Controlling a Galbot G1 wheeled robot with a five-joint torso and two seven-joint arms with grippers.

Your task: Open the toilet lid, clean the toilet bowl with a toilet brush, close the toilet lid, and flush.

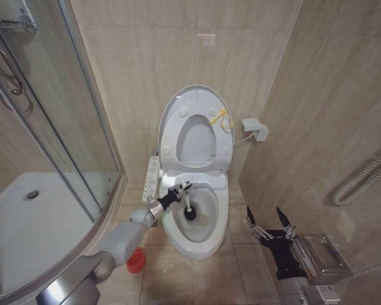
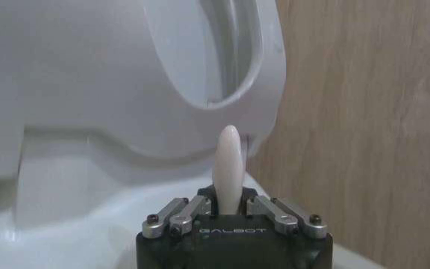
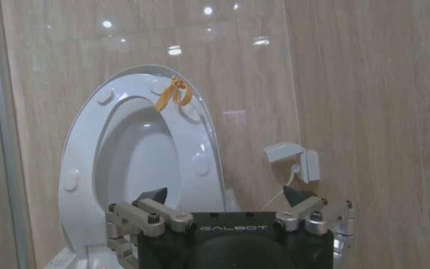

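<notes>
The toilet lid stands upright against the wall, with the ring seat and its yellow tie raised in front of it. Below, the white toilet bowl lies uncovered. My left gripper is over the bowl's back left rim, shut on the toilet brush's white handle. The dark brush head is down inside the bowl. The red holder sits on the floor left of the toilet. My right gripper hangs open to the right of the bowl, facing the raised lid, with nothing between its fingers.
A curved glass shower screen and white shower tray fill the left side. A control panel juts from the toilet's left side. A wall box with cable is at the right, and a metal box sits by my right arm.
</notes>
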